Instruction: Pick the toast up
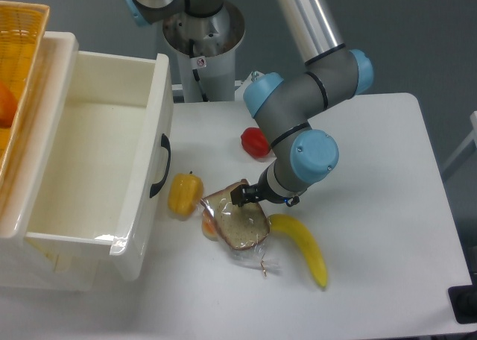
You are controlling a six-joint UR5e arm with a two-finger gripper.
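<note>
The toast (237,224), a brown slice in crinkly clear wrap, lies on the white table (373,168) between a yellow pepper and a banana. My gripper (241,193) reaches down from the right toward the toast's upper edge. Its dark fingers (238,197) are wide open above that edge, and a bit of crust lies flat beside them. The whole slice still rests on the table. The wrist hides most of the jaws.
A yellow pepper (184,194) and a small orange fruit (209,226) sit left of the toast. A banana (302,247) lies to its right and a red fruit (256,142) behind it. A white bin (112,168) and a yellow basket (19,49) stand at the left.
</note>
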